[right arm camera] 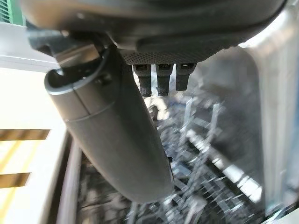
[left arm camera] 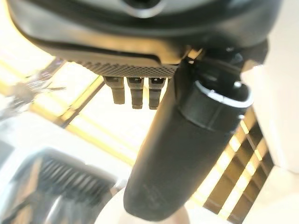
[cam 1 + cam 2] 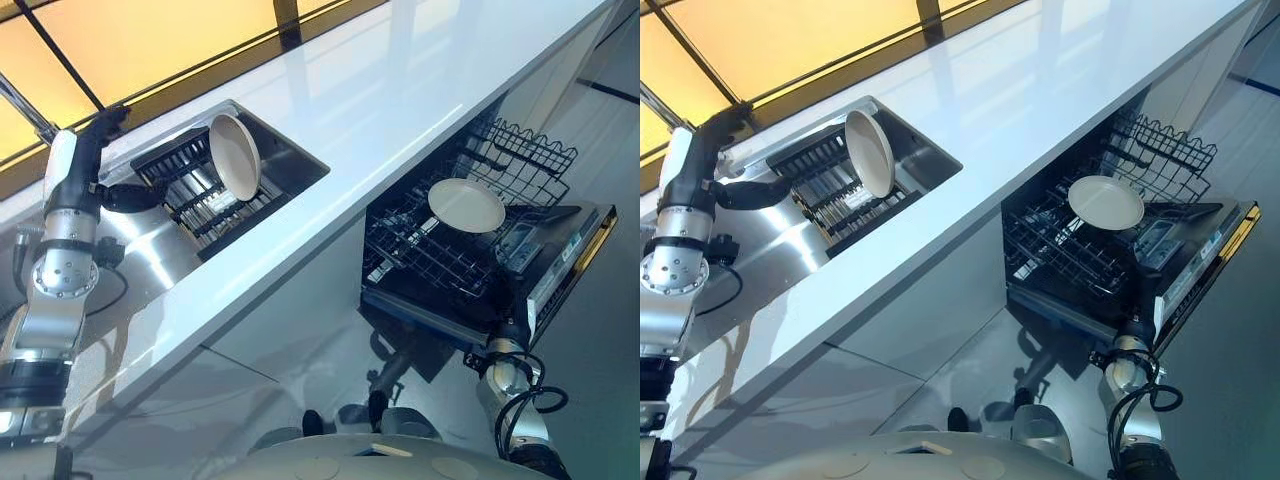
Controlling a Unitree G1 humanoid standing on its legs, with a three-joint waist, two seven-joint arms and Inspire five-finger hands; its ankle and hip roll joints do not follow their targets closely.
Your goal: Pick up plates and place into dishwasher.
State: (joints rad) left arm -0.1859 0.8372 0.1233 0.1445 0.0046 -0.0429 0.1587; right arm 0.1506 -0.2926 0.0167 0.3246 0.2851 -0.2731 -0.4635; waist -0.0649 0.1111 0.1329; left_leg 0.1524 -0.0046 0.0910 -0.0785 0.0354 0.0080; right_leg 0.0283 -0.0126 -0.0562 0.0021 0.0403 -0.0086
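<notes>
– What is the left arm made of?
– The silver-grey left arm (image 3: 55, 290) has round metal joints, a black band and a white section at the wrist, then the dark left robot hand (image 3: 100, 130).
– And the right?
– The silver-grey right arm (image 3: 510, 385) carries the matte black right robot hand (image 1: 117, 140), which has a thick rounded thumb and a dimpled palm pad.
</notes>
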